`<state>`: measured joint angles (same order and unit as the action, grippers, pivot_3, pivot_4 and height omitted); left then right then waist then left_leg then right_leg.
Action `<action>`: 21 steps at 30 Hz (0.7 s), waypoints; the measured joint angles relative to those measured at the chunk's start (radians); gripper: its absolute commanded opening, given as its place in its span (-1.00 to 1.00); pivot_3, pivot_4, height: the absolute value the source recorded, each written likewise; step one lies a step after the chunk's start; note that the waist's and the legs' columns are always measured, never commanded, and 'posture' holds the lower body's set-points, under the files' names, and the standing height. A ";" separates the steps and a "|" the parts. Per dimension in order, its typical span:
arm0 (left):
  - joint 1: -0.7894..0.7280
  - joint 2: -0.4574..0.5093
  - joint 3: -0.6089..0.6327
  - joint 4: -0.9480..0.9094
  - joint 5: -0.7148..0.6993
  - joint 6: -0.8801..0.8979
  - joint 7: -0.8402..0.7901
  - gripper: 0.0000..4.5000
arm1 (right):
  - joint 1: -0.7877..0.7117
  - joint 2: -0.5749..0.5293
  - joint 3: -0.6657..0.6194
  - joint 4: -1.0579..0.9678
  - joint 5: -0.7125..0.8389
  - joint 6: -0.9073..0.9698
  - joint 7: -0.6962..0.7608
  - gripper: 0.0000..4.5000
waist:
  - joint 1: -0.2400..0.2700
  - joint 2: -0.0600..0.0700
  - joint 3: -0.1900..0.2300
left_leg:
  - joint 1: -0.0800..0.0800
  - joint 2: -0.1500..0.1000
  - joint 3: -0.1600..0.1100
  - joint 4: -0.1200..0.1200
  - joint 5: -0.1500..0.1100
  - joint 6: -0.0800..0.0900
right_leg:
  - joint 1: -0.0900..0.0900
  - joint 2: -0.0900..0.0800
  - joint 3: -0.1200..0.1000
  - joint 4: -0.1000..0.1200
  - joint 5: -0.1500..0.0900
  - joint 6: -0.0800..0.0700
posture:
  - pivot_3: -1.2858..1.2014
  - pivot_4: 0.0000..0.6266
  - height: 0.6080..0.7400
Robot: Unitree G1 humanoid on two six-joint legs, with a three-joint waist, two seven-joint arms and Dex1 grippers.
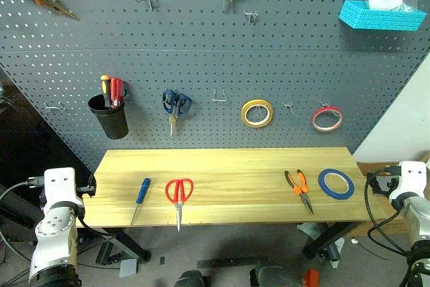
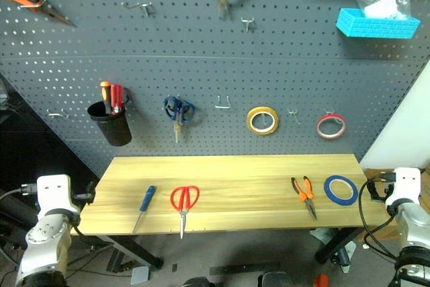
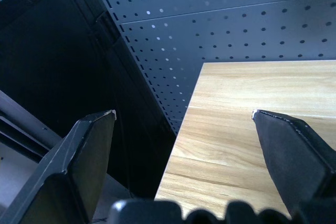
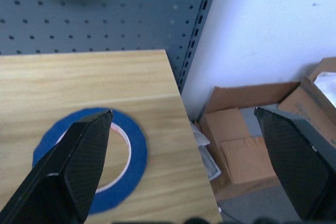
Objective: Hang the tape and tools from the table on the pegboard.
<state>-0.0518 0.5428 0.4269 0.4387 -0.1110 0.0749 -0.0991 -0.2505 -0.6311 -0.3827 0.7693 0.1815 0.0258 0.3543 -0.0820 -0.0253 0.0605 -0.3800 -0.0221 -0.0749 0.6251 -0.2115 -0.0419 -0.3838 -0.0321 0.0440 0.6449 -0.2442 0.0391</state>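
Screwdriver (image 1: 141,198), red scissors (image 1: 179,197), pliers (image 1: 298,189) tips toward table (image 1: 235,166) front, both fingers apart.

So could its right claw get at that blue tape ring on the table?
Probably yes. The right claw is open, beside the table's right end, and the blue tape lies flat there with nothing between them.

White wall (image 4: 273,19) and cardboard boxes (image 4: 236,140) on grey floor (image 1: 222,250)
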 measured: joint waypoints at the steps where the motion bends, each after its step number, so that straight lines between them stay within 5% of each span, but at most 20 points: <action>1: 0.000 0.000 0.000 0.000 0.000 -0.002 0.000 0.99 | -0.003 0.000 0.000 0.000 0.000 -0.001 0.000 1.00 | 0.000 0.000 0.000 | 0.000 0.000 0.000 0.000 0.000 0.000 | 0.000 0.000 0.000 0.000 0.000 0.000 | 0.01 -1.00 1.00; 21: 0.019 0.000 0.071 -0.008 -0.041 0.031 0.063 0.99 | -0.006 0.002 0.014 -0.006 -0.002 -0.004 0.022 1.00 | 0.001 0.000 0.000 | 0.000 0.000 0.000 0.000 0.000 0.000 | 0.000 0.000 0.000 0.000 0.000 0.000 | 0.01 -1.00 1.00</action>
<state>-0.0325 0.5431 0.4974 0.4303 -0.1519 0.1058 -0.0357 -0.2565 -0.6296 -0.3687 0.7634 0.1796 0.0221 0.3759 -0.0806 -0.0254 0.0605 -0.3800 -0.0221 -0.0751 0.6252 -0.2115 -0.0418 -0.3836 -0.0321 0.0439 0.6449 -0.2442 0.0391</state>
